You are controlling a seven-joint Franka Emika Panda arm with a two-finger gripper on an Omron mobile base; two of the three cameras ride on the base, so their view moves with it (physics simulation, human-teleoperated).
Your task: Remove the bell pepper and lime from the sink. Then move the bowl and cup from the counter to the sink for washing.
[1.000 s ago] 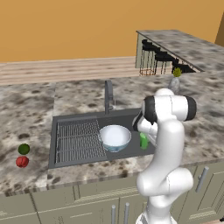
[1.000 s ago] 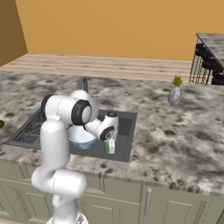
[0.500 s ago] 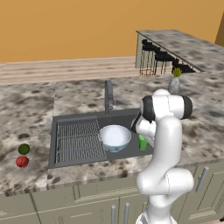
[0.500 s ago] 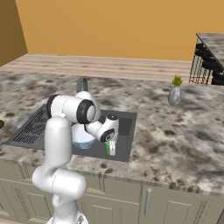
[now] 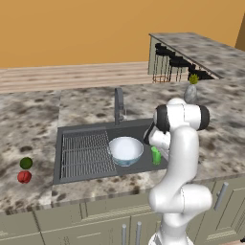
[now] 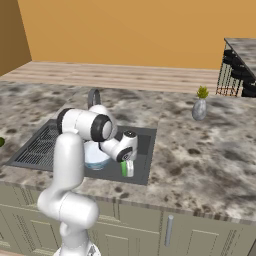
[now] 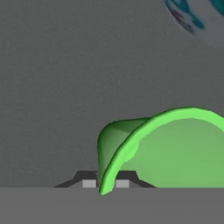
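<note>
Holding: fingers [image 7: 105,183] nearly closed on the rim of the cup [image 7: 175,148], one dark tip on each side of the green wall.
Cup position: upright, low in the sink [image 5: 64,139] at its right end, just right of the bowl [image 5: 126,150]; cannot tell whether its base touches the basin floor.
Cup, right base view: bright green cup [image 6: 125,169] directly under the hand, near the sink's front right corner.
Bowl: inside the basin, white interior up, beside the ribbed rack [image 5: 86,154].
Bowl, hand view: patterned blue edge of bowl [image 7: 197,19] at upper right, apart from the cup.
Lime: lime [image 5: 26,163] on the counter [image 5: 28,124], left of the sink.
Bell pepper: bell pepper [image 5: 24,177] just in front of the lime, on the same counter.
Faucet: dark faucet [image 5: 118,105] behind the basin.
Vase: grey vase [image 6: 199,108] with plant, on the counter well right of the sink.
</note>
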